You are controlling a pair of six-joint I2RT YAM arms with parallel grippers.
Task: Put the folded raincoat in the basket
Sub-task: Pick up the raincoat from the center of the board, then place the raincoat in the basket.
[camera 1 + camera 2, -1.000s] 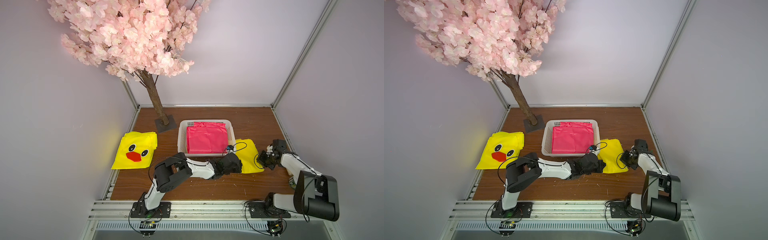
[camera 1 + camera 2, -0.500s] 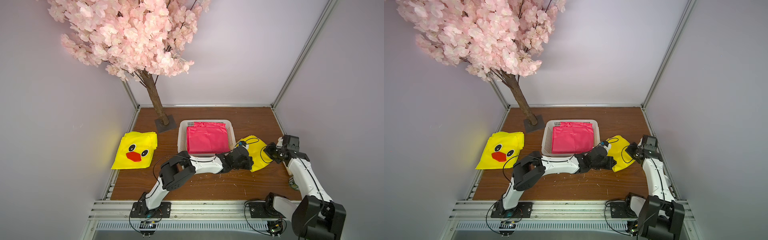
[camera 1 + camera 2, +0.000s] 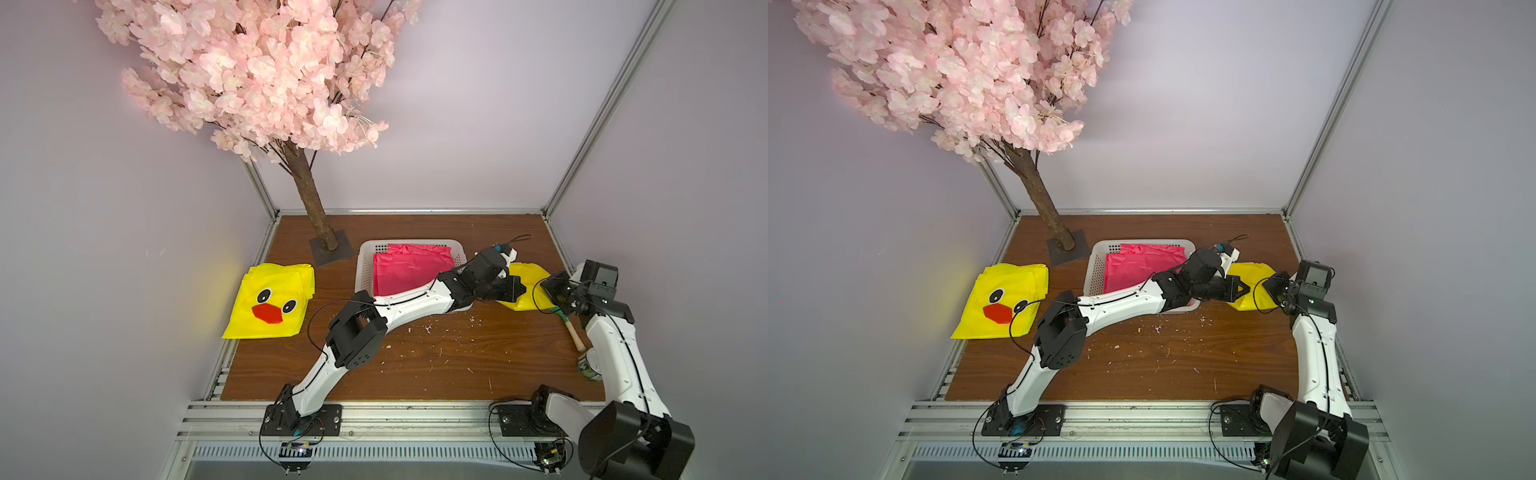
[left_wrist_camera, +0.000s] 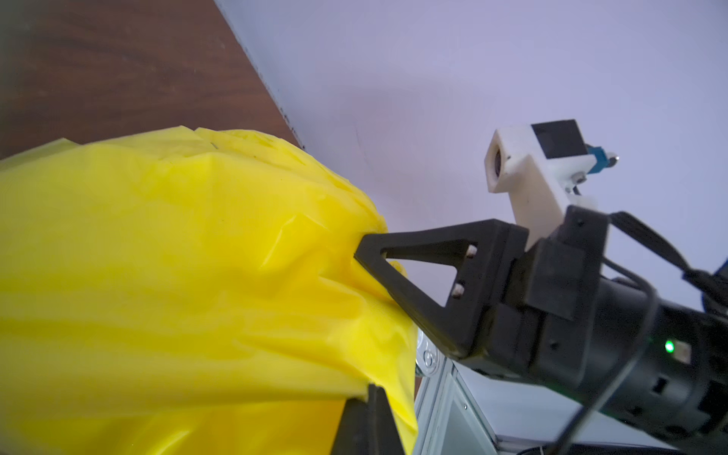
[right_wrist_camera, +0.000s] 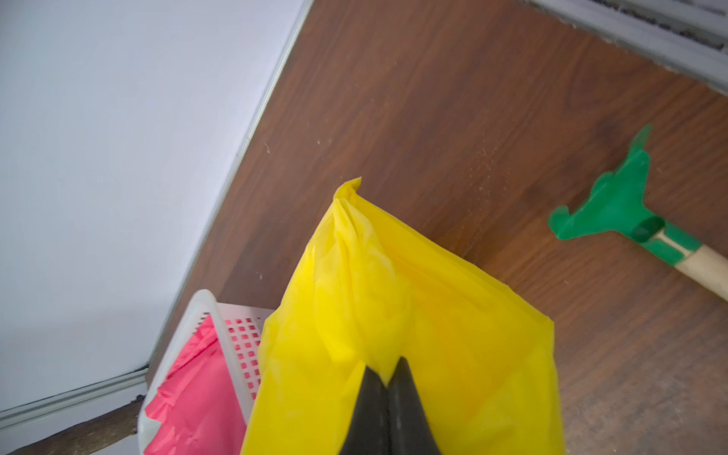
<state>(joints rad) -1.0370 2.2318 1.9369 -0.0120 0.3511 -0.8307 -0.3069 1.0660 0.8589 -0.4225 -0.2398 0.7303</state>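
Observation:
A folded yellow raincoat (image 3: pixel 527 276) hangs just right of the white grid-sided basket (image 3: pixel 365 266), raised off the wooden table and pinched at two edges. My left gripper (image 3: pixel 514 289) is shut on its near-left edge; the left wrist view shows the yellow film (image 4: pixel 177 256) caught in my left gripper (image 4: pixel 372 394). My right gripper (image 3: pixel 547 287) is shut on the opposite edge; in the right wrist view its tips (image 5: pixel 390 378) pinch the yellow raincoat (image 5: pixel 433 315). A folded pink raincoat (image 3: pixel 409 270) lies inside the basket (image 5: pixel 205 311).
Another yellow raincoat with a duck face (image 3: pixel 270 299) lies at the table's left edge. The blossom tree's base plate (image 3: pixel 332 253) stands left of the basket's back-left corner. A green toy rake (image 5: pixel 614 208) and a small tin (image 3: pixel 588 365) lie by the right wall. White crumbs dot the table.
Both grippers have risen and moved toward the back with the yellow raincoat, lifting it from lying flat on the table. The right arm has stretched out further.

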